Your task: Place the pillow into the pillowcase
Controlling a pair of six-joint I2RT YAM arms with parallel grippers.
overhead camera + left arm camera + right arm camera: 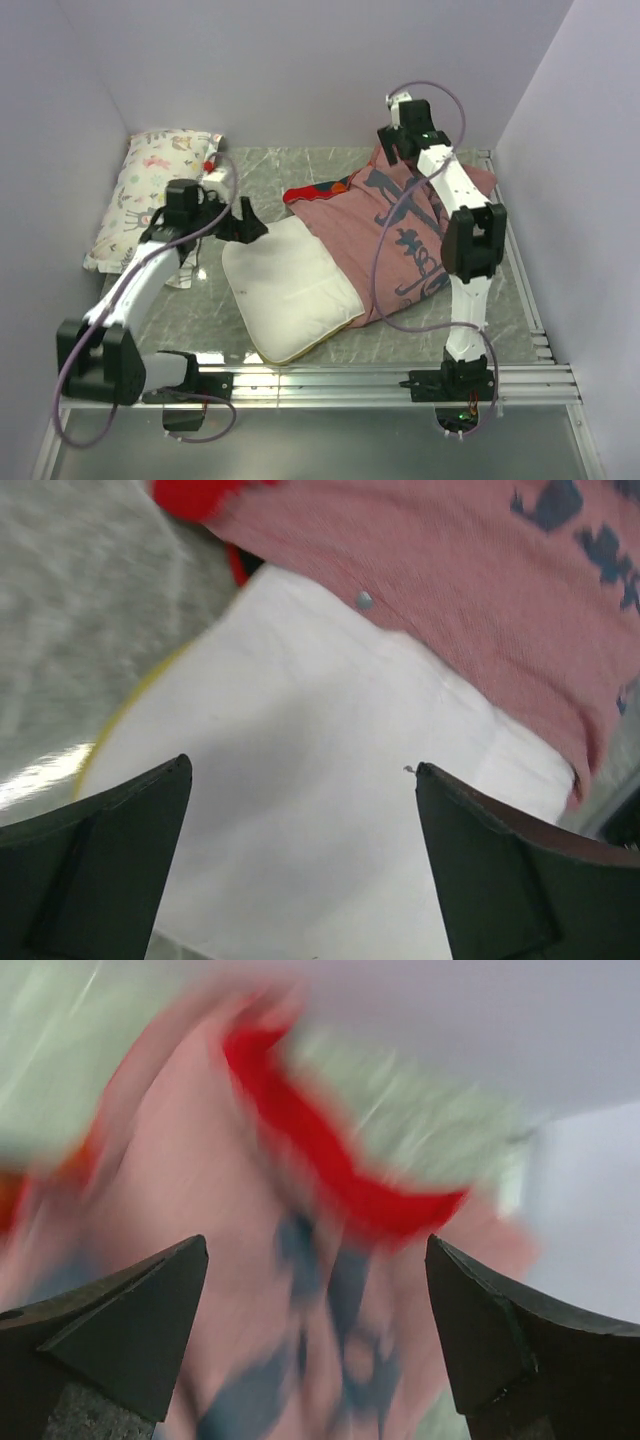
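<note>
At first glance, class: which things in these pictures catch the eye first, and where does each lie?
The pink pillowcase with dark figures sprawls at the right, its edge overlapping the cream pillow at the centre. A white animal-print pillow lies at the far left.

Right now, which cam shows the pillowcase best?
Top external: the pillowcase shows almost whole, dull-pink side up, its edge lying over the pillow. Left wrist catches only that pink edge on the pillow. Right wrist is close on it but motion-blurred.
</note>
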